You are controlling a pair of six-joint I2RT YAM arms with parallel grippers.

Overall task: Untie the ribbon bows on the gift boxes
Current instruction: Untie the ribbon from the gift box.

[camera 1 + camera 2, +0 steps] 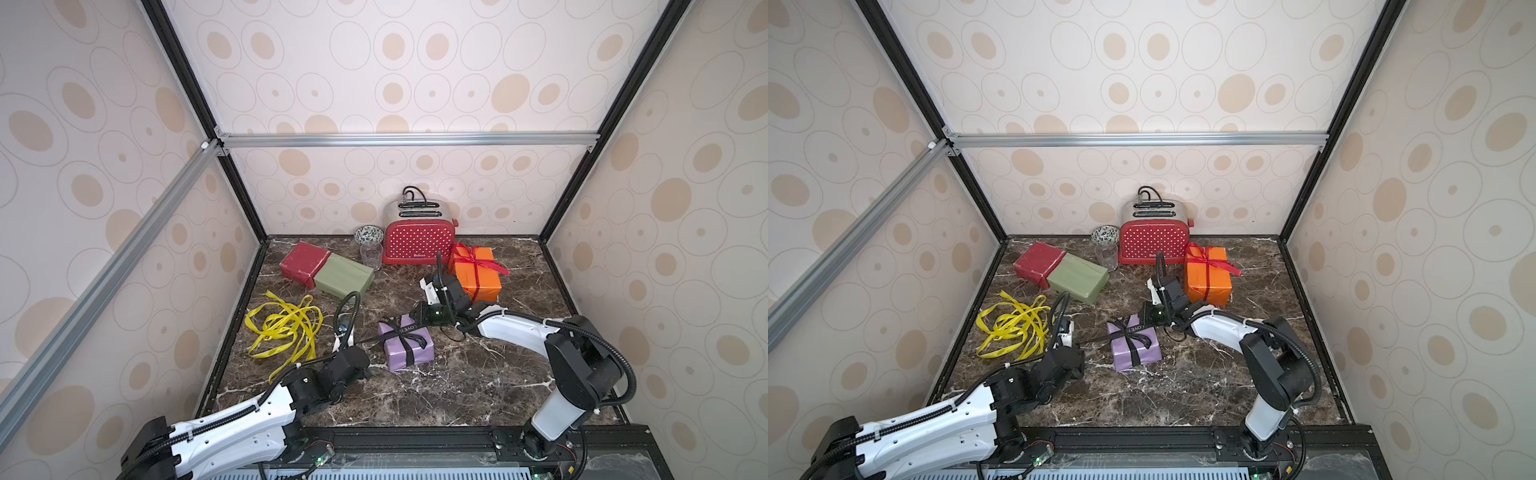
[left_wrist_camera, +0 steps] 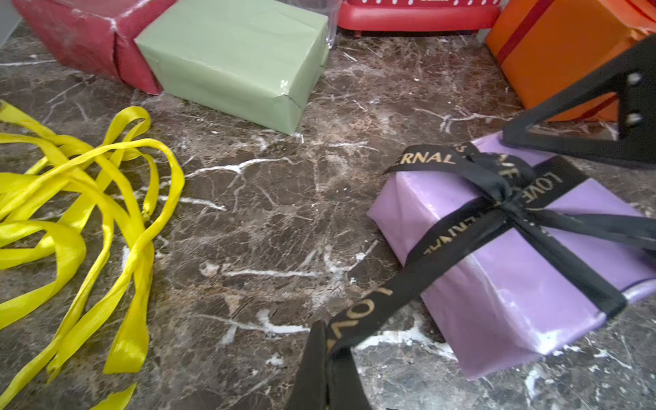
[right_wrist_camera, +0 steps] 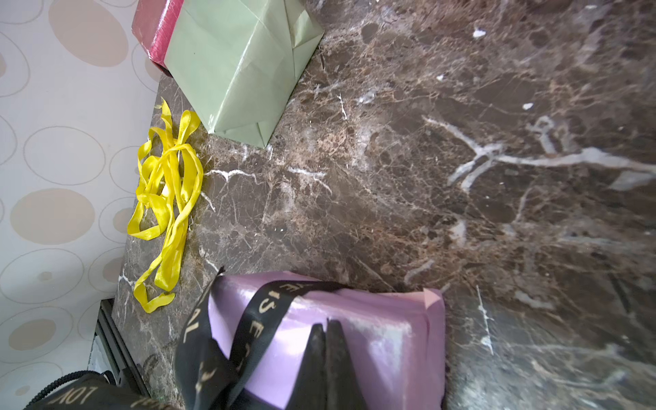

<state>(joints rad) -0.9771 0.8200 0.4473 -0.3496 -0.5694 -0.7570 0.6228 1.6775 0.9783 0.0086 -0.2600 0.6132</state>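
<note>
Two arms (image 1: pixel 232 432), four gift boxes (image 1: pixel 424 354), two bows (image 1: pixel 471 254)

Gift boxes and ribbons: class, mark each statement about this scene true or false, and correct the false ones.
1. The orange box carries a tied red ribbon. True.
2. The yellow ribbons wrap the green box. False: they lie loose on the table; the green box is bare.
3. The left gripper pinches a tail of the black ribbon. True.
4. The lilac box has no ribbon. False: the black ribbon is tied round it.
</note>
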